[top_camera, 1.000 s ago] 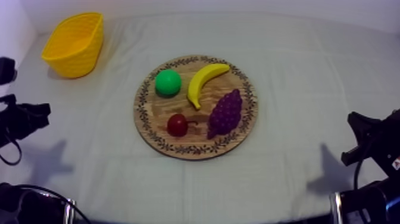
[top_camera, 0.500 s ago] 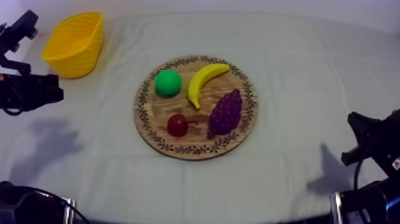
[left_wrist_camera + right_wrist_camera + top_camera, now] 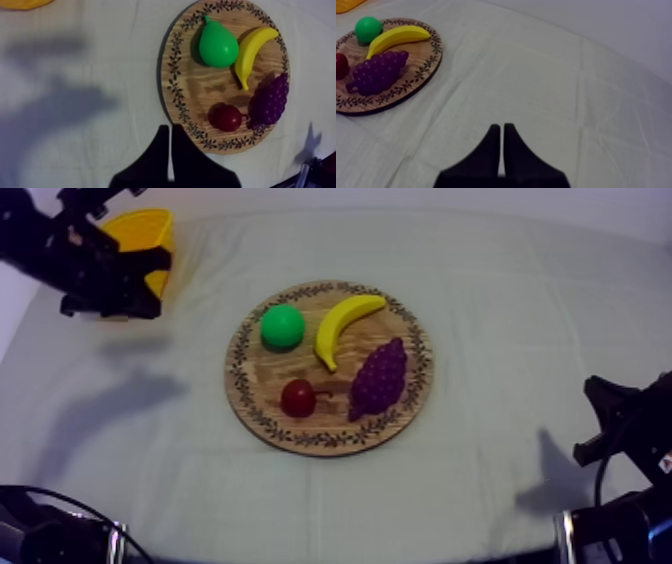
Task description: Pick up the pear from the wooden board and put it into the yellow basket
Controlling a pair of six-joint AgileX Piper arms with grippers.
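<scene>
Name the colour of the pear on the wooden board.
The pear is bright green, clearest in the left wrist view.

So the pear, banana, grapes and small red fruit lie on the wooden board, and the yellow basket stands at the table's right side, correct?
No: the top view shows the yellow basket at the table's left side. The pear, banana, grapes and small red fruit do lie on the wooden board.
</scene>
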